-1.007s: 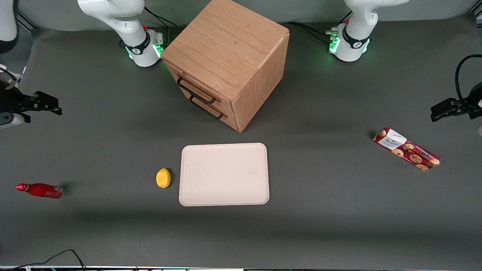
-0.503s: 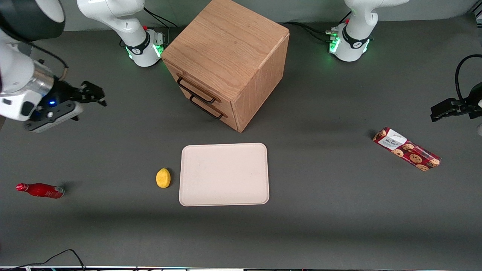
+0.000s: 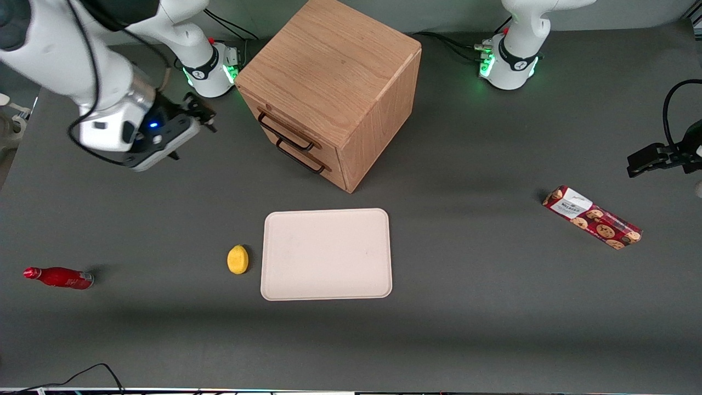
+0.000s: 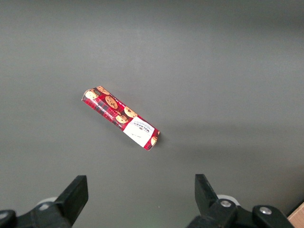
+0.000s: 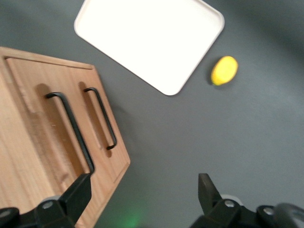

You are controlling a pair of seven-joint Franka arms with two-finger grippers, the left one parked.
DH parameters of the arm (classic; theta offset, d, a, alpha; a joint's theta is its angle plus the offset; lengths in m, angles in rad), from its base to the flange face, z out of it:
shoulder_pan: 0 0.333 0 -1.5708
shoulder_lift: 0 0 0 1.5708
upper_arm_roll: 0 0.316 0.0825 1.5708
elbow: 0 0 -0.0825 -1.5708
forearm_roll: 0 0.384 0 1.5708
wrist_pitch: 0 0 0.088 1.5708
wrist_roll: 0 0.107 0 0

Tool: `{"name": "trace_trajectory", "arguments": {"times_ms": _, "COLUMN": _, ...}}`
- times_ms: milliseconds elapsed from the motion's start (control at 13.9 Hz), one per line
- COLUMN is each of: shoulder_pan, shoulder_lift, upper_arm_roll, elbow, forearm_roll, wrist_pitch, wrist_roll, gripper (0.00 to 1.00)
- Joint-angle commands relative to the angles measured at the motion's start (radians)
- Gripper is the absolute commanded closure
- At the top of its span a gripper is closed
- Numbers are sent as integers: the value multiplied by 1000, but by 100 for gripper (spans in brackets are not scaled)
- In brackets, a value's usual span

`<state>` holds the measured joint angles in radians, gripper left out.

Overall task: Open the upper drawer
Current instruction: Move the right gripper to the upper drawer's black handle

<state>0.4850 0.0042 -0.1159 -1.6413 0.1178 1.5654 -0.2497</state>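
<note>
Your black two-finger gripper (image 3: 200, 112) has swung in from the working arm's end of the desk (image 3: 164, 219) and now hangs above it, near the front of the light oak cabinet (image 3: 334, 88). Its fingers (image 5: 78, 192) are spread wide, holding nothing. The light oak upper drawer (image 3: 277, 127), with its thin black bar handle (image 5: 71, 128), sits closed.

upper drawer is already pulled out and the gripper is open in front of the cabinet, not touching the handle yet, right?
Not quite: the upper drawer is shut, its face flush with the cabinet, as the front view and right wrist view show. The rest holds: the gripper is open in front of the cabinet, clear of the upper handle.
</note>
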Motion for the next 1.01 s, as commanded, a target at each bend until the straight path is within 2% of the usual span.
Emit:
{"name": "trace_trajectory", "arguments": {"times_ms": 0, "shoulder_pan": 101, "shoulder_lift": 20, "upper_arm_roll": -47, "elbow": 23, "forearm_roll": 6, "wrist_pitch": -7, "wrist_roll": 18, "gripper": 0}}
{"name": "trace_trajectory", "arguments": {"times_ms": 144, "shoulder_pan": 144, "shoulder_lift": 40, "upper_arm_roll": -71, "elbow": 38, "forearm_roll": 3, "wrist_pitch": -5, "wrist_roll": 18, "gripper": 0}}
{"name": "trace_trajectory", "arguments": {"times_ms": 359, "shoulder_pan": 145, "shoulder_lift": 48, "upper_arm_roll": -76, "elbow": 37, "forearm_roll": 20, "wrist_pitch": -7, "wrist_roll": 7, "gripper": 0}}
{"name": "trace_trajectory", "arguments": {"times_ms": 431, "shoulder_pan": 144, "shoulder_lift": 48, "upper_arm_roll": -76, "elbow": 32, "forearm_roll": 42, "wrist_pitch": -7, "wrist_roll": 7, "gripper": 0}}
{"name": "trace_trajectory", "arguments": {"times_ms": 647, "shoulder_pan": 132, "shoulder_lift": 62, "upper_arm_roll": -99, "elbow": 5, "forearm_roll": 184, "wrist_pitch": -8, "wrist_roll": 3, "gripper": 0}}
{"name": "trace_trajectory", "arguments": {"times_ms": 935, "shoulder_pan": 135, "shoulder_lift": 105, "upper_arm_roll": -99, "elbow": -5, "forearm_roll": 201, "wrist_pitch": -19, "wrist_roll": -49, "gripper": 0}}
